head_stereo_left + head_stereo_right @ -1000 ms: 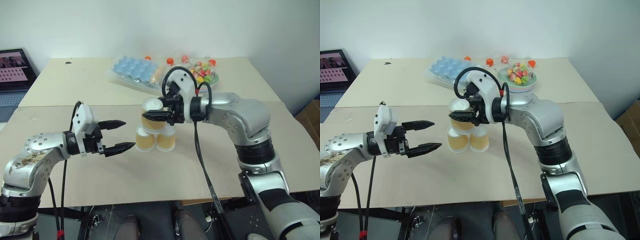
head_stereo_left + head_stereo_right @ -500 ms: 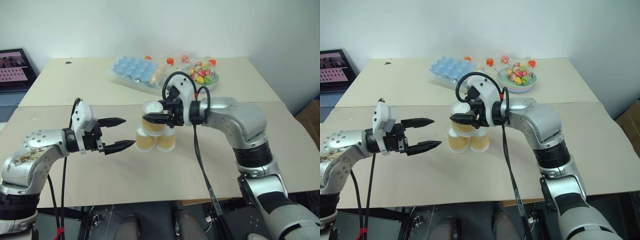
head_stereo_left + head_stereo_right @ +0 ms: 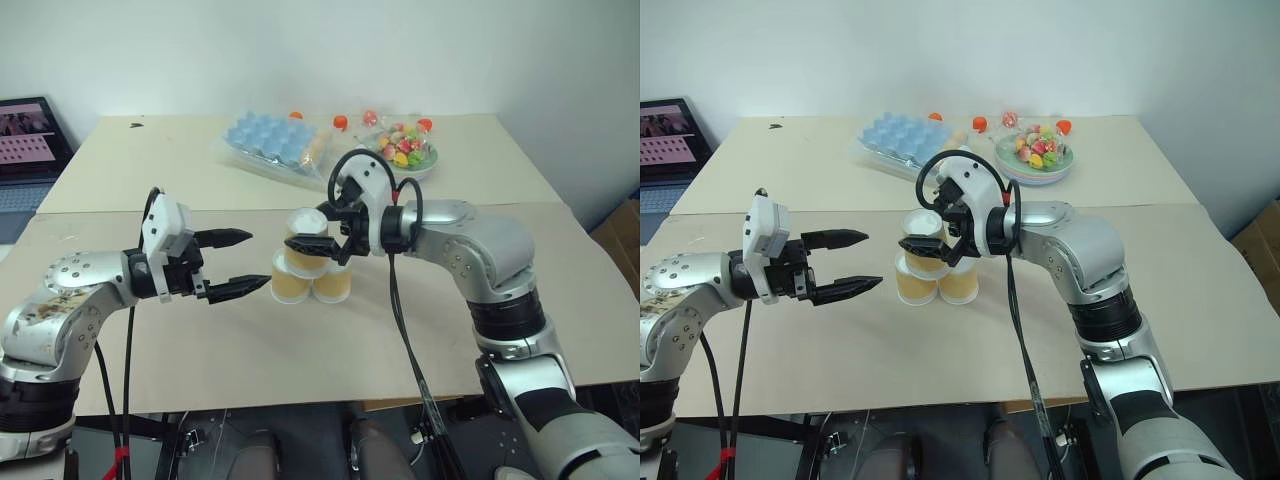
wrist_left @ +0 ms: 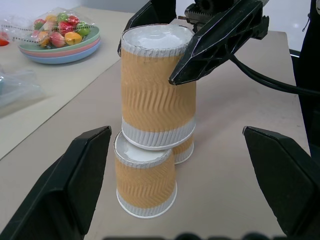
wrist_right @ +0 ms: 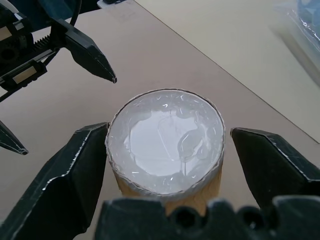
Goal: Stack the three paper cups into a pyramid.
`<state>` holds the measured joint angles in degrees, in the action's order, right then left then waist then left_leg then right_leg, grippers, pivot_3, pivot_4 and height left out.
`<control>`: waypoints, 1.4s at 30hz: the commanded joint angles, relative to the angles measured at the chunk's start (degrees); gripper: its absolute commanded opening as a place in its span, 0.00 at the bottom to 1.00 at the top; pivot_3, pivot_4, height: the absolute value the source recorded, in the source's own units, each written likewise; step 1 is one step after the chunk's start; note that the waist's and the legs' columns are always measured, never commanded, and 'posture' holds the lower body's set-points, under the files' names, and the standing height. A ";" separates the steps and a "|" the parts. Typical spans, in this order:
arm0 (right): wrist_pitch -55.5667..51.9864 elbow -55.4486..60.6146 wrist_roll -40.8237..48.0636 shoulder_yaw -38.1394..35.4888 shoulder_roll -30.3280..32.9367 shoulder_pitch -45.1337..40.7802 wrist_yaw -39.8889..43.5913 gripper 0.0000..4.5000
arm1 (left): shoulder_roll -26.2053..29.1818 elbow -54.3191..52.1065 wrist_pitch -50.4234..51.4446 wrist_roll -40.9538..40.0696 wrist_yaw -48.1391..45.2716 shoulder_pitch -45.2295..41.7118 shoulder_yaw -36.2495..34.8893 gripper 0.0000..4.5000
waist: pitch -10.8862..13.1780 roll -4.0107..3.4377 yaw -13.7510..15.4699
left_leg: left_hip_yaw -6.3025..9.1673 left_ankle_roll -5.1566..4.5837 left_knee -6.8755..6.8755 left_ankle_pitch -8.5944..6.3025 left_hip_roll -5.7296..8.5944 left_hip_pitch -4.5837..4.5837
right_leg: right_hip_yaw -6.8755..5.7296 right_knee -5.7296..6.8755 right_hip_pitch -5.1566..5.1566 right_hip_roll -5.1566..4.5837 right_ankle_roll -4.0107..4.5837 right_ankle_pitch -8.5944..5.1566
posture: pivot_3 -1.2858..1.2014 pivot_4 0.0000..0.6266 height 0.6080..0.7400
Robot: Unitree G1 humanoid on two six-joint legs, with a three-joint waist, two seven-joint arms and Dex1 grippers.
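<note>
- My left gripper (image 3: 238, 264) hangs at about nine o'clock from the cups, fingers spread and empty, tips pointing at the stack, apart from it.
- Just past those tips the pyramid (image 3: 309, 261) stands near the middle of the front table (image 3: 300, 350): two base cups side by side, upside down, the left base cup (image 3: 290, 279) touching the right base cup (image 3: 332, 281).
- The top cup (image 3: 306, 242) rests inverted on both, white base up, upright.
- My right gripper (image 3: 324, 232) reaches in from three o'clock. Its fingers are released: in the right wrist view a narrow gap shows on the right side between the black finger (image 5: 60, 170) and the cup's rim, so it straddles the top cup without pinching it.
- At about twelve o'clock from the stack, on the far table, lies the light-blue tray (image 3: 266, 137).
- At one o'clock, the plate of sweets (image 3: 405, 152) sits well apart from the cups.
</note>
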<state>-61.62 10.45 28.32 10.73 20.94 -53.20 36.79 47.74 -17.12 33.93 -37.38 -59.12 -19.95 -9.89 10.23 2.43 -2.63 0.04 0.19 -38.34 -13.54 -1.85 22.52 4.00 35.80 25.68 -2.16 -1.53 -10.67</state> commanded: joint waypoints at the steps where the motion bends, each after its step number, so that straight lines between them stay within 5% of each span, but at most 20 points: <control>1: 2.01 2.32 0.04 -1.75 0.24 -0.61 -0.18 0.99 | 0.27 -0.53 -0.47 0.01 -0.16 -1.44 0.11 1.00 | 0.00 0.00 -0.01 | 0.00 0.00 0.00 0.00 0.00 0.00 | 0.00 0.00 0.00 0.00 0.00 0.00 | 0.52 0.24 1.00; 29: -2.25 1.72 3.55 -10.31 4.59 -8.03 -1.55 0.99 | -0.29 1.57 -0.94 0.34 -1.26 -3.34 2.04 1.00 | 0.00 0.00 0.04 | 0.00 0.00 -0.01 0.00 0.01 0.42 | 0.00 0.04 0.44 -0.01 0.12 0.08 | 0.52 0.24 1.00; 33: -2.80 1.90 4.79 -12.74 7.95 -8.13 -0.42 0.99 | -0.24 1.77 -0.15 0.04 -0.93 -4.12 1.89 1.00 | 0.00 0.00 0.18 | 0.00 0.00 -0.01 0.00 0.01 0.44 | 0.00 0.03 0.45 -0.01 0.13 0.08 | 0.52 0.24 1.00; 36: -2.08 4.75 7.74 -17.01 16.44 -4.52 6.16 0.99 | 0.58 1.48 2.94 -1.26 -0.18 -4.95 1.56 1.00 | 0.01 0.01 0.49 | 0.02 0.00 -0.02 0.00 0.02 0.53 | -0.02 -0.01 0.49 -0.01 0.12 0.08 | 0.52 0.24 1.00; 39: 0.64 12.27 11.94 -21.41 28.62 6.14 17.32 0.99 | 1.42 -0.38 5.94 -3.98 0.27 -4.63 -0.46 1.00 | 0.01 0.01 1.32 | 0.07 -0.01 -0.01 0.00 0.04 0.65 | -0.10 -0.16 0.48 -0.06 0.08 0.05 | 0.52 0.24 1.00; 42: 1.84 16.76 14.07 -26.09 34.05 16.24 20.90 0.99 | 1.55 -1.17 7.24 -4.66 1.41 -4.25 -1.35 1.00 | 0.01 0.01 1.10 | -0.01 -0.11 -0.01 -0.07 0.05 0.67 | -0.06 -0.29 0.47 -0.11 0.04 0.03 | 0.52 0.24 1.00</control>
<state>-61.94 22.97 40.76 -11.55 53.18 -39.64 55.27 48.67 -15.64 40.56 -40.73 -58.35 -24.12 -9.49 10.24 2.45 -1.54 -0.02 0.08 -38.35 -13.61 -1.81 23.18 3.99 35.51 26.16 -2.26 -1.50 -10.63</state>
